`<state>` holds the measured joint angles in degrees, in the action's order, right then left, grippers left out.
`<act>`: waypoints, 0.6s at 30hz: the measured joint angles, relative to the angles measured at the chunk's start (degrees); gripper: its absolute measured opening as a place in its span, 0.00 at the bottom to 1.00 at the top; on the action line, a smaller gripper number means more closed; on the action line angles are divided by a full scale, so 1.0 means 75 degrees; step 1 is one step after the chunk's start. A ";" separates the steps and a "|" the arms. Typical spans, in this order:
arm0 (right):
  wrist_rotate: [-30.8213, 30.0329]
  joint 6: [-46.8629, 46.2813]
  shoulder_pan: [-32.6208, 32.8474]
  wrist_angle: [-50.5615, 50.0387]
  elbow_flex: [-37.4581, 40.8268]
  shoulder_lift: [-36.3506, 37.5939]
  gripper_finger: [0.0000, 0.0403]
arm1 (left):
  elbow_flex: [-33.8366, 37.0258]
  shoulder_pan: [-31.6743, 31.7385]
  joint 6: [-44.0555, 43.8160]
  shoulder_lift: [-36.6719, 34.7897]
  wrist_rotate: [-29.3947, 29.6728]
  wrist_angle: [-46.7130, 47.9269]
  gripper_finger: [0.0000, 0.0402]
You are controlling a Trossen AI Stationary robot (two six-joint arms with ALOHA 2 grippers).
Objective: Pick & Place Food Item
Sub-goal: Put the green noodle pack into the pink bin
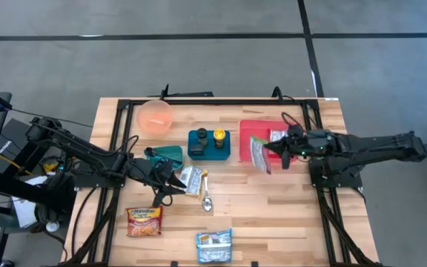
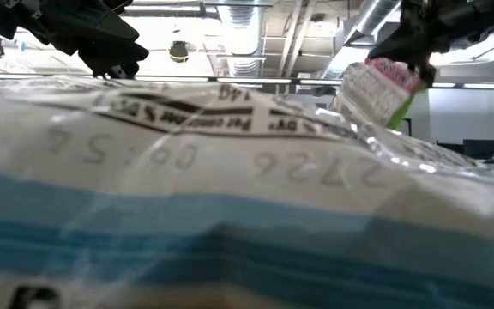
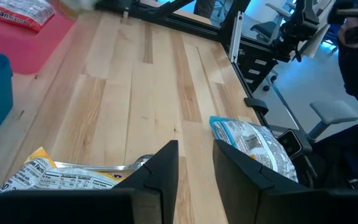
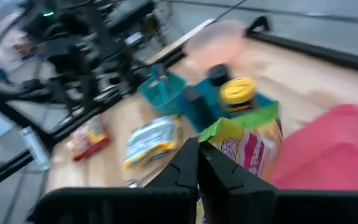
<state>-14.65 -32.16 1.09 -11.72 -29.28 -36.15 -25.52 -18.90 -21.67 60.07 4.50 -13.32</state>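
Observation:
My right gripper (image 1: 281, 151) is shut on a green and pink snack packet (image 1: 260, 154), held above the red tray (image 1: 252, 127). The low view shows the same packet (image 2: 380, 89) hanging in the air. A second packet (image 1: 278, 136) lies flat on the tray. My left gripper (image 1: 170, 184) hovers open over the wood, with bare table showing between its fingers (image 3: 166, 168). Beside it lie a yellow and white packet (image 1: 191, 179) and a spoon (image 1: 207, 200). My right gripper pinches the snack packet between its two shut fingers (image 4: 188, 163). The fingers reach in from the table's right side, slanting a little downward. The packet is lifted clear of the tray and hangs tilted below the fingers.
An orange bowl (image 1: 155, 116) stands at the far left. A blue holder with two bottles (image 1: 208, 143) and a teal object (image 1: 166, 154) sit mid-table. A ramen packet (image 1: 144, 221) and a blue and white packet (image 1: 214, 245) lie near the front edge, the latter filling the low view's foreground (image 2: 230, 206).

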 joint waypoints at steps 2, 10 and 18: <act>-0.0093 0.0044 -0.0255 -0.0256 0.0000 0.0231 0.00 | 0.0000 0.0000 0.0000 0.0000 -0.0001 0.0000 0.24; -0.0126 0.0174 -0.1468 -0.0694 0.0000 0.0770 0.00 | 0.0000 0.0000 0.0002 0.0000 0.0011 0.0000 0.24; -0.0123 0.0171 -0.2713 -0.1510 0.0000 0.0817 0.00 | 0.0000 0.0000 0.0002 0.0000 0.0020 0.0000 0.24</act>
<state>-15.57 -30.87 -19.25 -23.05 -29.28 -30.02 -25.52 -18.90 -21.65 60.07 4.64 -13.32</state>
